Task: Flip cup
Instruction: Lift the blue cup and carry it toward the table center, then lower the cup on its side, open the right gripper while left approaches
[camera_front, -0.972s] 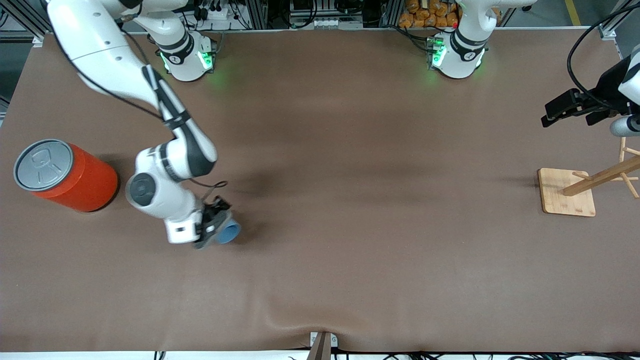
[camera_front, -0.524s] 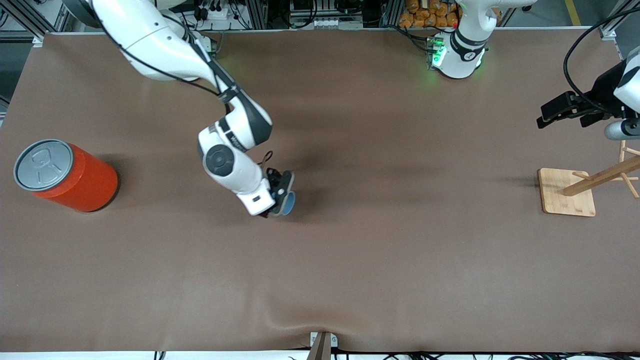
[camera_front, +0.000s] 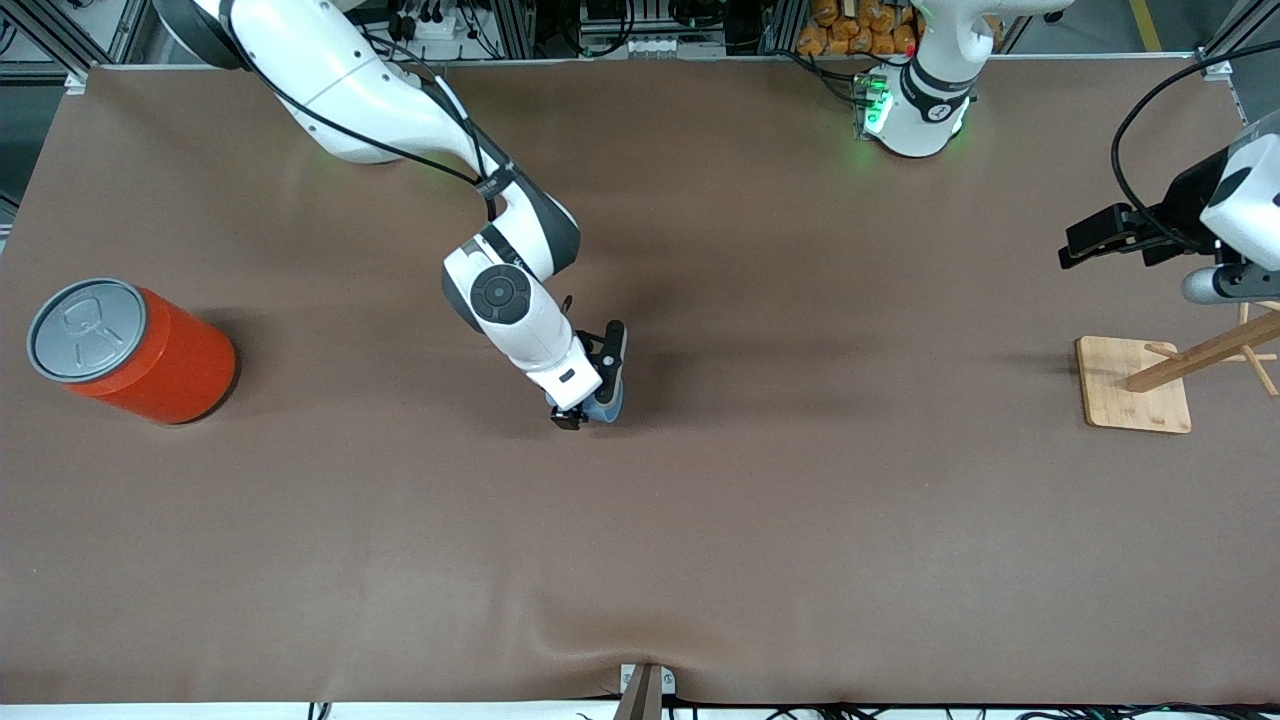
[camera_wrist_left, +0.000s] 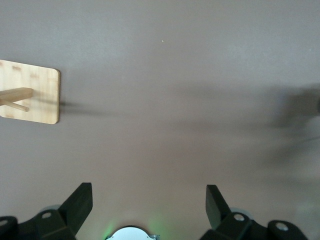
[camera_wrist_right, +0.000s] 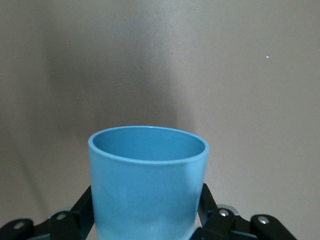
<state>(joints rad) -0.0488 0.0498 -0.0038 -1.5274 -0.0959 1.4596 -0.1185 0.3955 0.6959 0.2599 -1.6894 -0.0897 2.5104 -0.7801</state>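
The cup (camera_front: 608, 406), small and light blue, is held in my right gripper (camera_front: 596, 396) over the middle of the table. In the right wrist view the cup (camera_wrist_right: 148, 175) fills the space between the two black fingers (camera_wrist_right: 84, 204), with its open mouth pointing away from the wrist; the right gripper (camera_wrist_right: 148, 202) is around its lower body. My left gripper (camera_front: 1088, 244) hangs open and empty in the air near the left arm's end of the table. In the left wrist view the left gripper (camera_wrist_left: 148, 194) shows wide-spread fingers over bare brown mat.
A large orange can (camera_front: 150, 350) with a grey pull-tab lid stands at the right arm's end of the table. A wooden peg stand on a bamboo base (camera_front: 1133, 398) stands at the left arm's end, also in the left wrist view (camera_wrist_left: 30, 95). A brown mat (camera_front: 800, 520) covers the table.
My right arm has carried the cup from near the orange can to over the middle of the table, turning the wrist as it went. My left gripper has drifted slightly toward the table's middle.
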